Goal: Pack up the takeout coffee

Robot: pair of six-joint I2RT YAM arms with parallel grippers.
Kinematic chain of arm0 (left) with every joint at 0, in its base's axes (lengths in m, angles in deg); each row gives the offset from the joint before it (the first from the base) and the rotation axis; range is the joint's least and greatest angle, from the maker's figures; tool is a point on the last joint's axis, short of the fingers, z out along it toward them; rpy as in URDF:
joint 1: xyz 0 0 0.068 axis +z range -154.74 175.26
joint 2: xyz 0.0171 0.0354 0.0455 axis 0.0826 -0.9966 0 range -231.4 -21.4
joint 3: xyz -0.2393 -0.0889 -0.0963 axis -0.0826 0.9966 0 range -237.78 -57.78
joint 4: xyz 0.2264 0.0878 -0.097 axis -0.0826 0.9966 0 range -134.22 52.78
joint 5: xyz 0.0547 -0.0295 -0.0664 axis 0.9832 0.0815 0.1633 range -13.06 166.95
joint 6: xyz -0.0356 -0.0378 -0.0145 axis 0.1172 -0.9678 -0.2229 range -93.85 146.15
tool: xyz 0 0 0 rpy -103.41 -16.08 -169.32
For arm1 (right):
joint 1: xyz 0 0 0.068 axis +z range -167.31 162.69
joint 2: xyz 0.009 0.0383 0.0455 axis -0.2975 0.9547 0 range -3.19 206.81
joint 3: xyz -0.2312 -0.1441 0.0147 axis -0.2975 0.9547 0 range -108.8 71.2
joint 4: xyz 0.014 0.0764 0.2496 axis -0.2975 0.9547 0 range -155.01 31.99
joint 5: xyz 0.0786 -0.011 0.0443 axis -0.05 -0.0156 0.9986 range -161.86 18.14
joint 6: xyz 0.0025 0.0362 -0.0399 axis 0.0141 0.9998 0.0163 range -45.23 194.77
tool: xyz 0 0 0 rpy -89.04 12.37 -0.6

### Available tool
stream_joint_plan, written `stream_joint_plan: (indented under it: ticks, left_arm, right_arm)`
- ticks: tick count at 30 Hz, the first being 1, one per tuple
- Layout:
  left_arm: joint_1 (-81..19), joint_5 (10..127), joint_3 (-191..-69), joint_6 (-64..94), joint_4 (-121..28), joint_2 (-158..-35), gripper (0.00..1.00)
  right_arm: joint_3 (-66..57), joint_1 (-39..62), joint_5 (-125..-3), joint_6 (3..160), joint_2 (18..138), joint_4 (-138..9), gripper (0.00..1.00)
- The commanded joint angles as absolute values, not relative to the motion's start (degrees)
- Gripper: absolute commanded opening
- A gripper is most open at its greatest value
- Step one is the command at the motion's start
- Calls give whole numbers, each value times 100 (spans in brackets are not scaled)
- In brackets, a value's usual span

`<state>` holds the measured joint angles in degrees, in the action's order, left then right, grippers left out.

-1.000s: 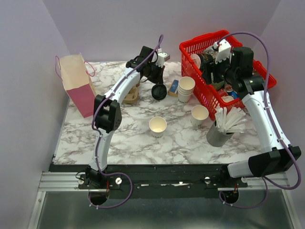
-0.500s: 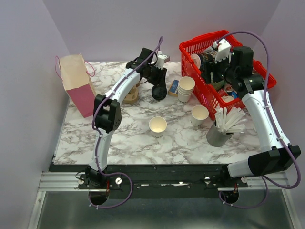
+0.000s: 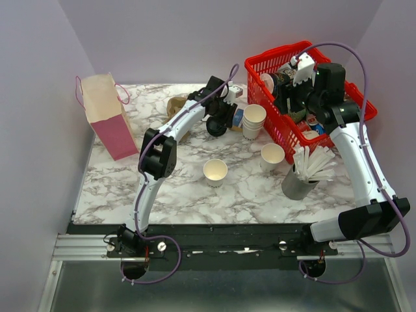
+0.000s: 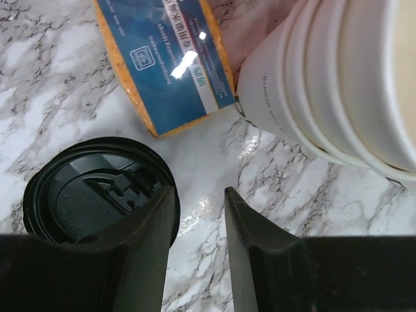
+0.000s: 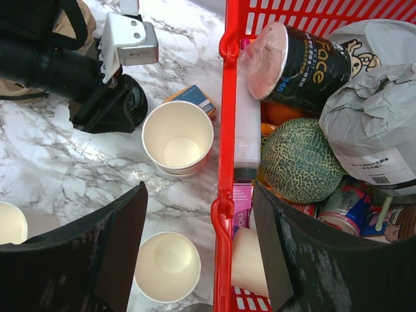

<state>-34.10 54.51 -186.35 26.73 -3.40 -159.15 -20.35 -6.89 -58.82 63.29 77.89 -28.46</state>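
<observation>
A round black plastic lid (image 3: 216, 125) lies on the marble beside the stack of nested white cups (image 3: 253, 120); I cannot tell if a cup is under it. It fills the lower left of the left wrist view (image 4: 91, 195). Two single white paper cups, cream inside, stand open without lids, one mid-table (image 3: 215, 172) and one further right (image 3: 272, 156). My left gripper (image 3: 224, 118) is open and empty just right of the lid, its left finger (image 4: 140, 253) over the lid's edge. My right gripper (image 3: 286, 96) is open and empty above the red basket's left rim (image 5: 224, 130).
The red basket (image 3: 260, 65) holds a melon, cans and packets. A blue and orange packet (image 4: 166, 58) lies right of the lid. A pink and tan paper bag (image 3: 107, 117) stands at the far left, a brown cardboard piece (image 3: 175, 104) behind the arm, a grey holder of stirrers (image 3: 302, 175) at right.
My left arm has swung right, bringing its gripper beside the lid and the cup stack and uncovering the brown piece. The lid and the right arm have not moved.
</observation>
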Motion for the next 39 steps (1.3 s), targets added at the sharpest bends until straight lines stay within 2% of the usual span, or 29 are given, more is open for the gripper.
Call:
stream_joint_plan:
  ticks: [1, 11, 19, 33, 39]
  left_arm:
    - [-3374, 5814, -18803, 2632, -388, -15974, 45]
    - [-3374, 5734, -18759, 2641, -353, -16009, 42]
    - [-3374, 5787, -18724, 2694, -274, -16097, 33]
    - [-3374, 5866, -18715, 2729, -230, -16123, 27]
    - [-3374, 5840, -18715, 2755, -221, -16132, 21]
  right_arm:
    - [-1985, -711, -5797, 6388, 7758, -2819, 74]
    - [-2047, -711, -5780, 6388, 7846, -2819, 74]
    - [-2064, -711, -5788, 6388, 7847, -2819, 74]
    - [-2064, -720, -5771, 6396, 7864, -2819, 74]
    - [-2099, -711, -5771, 6388, 7882, -2819, 74]
